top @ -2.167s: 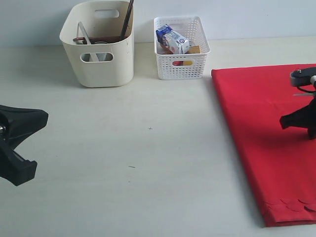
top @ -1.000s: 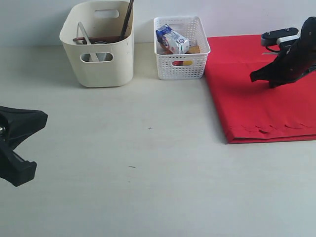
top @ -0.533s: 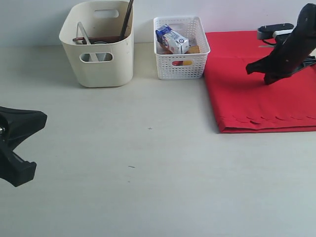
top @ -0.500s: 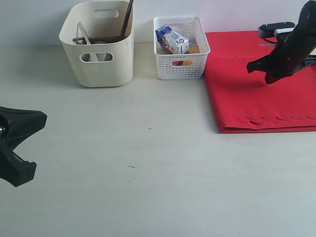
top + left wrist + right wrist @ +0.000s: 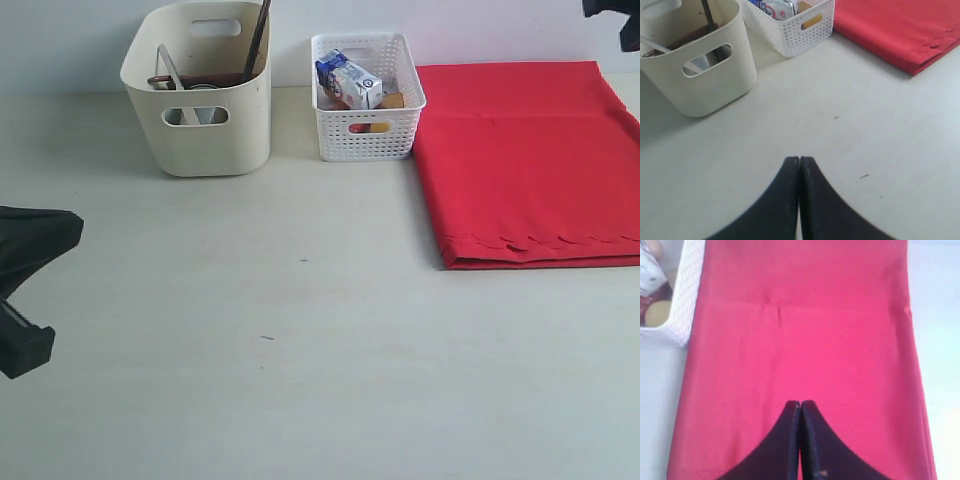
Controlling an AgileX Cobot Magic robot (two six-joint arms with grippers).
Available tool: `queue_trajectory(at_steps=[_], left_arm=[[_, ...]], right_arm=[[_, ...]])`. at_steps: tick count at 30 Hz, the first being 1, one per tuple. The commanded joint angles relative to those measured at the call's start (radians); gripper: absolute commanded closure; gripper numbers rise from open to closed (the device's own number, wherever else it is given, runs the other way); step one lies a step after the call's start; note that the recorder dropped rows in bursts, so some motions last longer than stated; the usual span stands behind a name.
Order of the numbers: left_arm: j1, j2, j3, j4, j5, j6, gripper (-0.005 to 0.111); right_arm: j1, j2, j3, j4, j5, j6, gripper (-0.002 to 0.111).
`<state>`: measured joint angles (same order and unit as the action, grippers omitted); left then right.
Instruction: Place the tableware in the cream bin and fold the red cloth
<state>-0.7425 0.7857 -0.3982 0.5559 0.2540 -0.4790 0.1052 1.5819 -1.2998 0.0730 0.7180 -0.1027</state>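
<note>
Two grippers, both clamped shut on nothing. Left gripper hovers high, far left. Cream bin, back left, holds tableware. Red cloth lies folded right of the white basket; probably light and limp, so pinch a corner of the scalloped edge. Right gripper hangs above it.

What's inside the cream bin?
Dark chopsticks lean out of the cream bin; a pale handle and a brown rim show beside them. The wall hides whatever lies lower.

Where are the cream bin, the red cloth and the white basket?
cream bin (image 5: pixel 215 150): exterior view, front wall.
red cloth (image 5: pixel 520 165): exterior view, top layer's middle.
white basket (image 5: pixel 366 148): exterior view, front wall.
</note>
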Motion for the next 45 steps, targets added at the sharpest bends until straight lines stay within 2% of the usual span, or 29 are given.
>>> queue_trajectory(at_steps=[1,7,20,31,34,39,45], left_arm=[[0.001,-0.032,0.002,0.000,-0.001,-0.024,0.104],[0.001,-0.032,0.002,0.000,-0.001,-0.024,0.104],[0.001,-0.032,0.002,0.000,-0.001,-0.024,0.104],[0.001,-0.032,0.002,0.000,-0.001,-0.024,0.104],[0.001,-0.033,0.002,0.002,-0.001,-0.024,0.104],[0.001,-0.033,0.002,0.002,-0.001,-0.024,0.104],[0.001,-0.033,0.002,0.002,-0.001,-0.024,0.104]], right_arm=[[-0.001,-0.187,0.113,0.012,-0.066,0.024,0.108],[-0.001,-0.399,0.238,0.033,-0.066,0.024,0.108],[-0.001,-0.833,0.651,0.105,-0.183,0.024,0.108],[-0.001,-1.104,0.957,0.217,-0.444,-0.025,0.108],[-0.001,-1.170,1.063,0.163,-0.545,0.044,0.108],[-0.001,-1.251,1.194,-0.056,-0.649,0.192,0.108],[-0.001,-1.318,1.275,-0.073,-0.676,0.203,0.108]])
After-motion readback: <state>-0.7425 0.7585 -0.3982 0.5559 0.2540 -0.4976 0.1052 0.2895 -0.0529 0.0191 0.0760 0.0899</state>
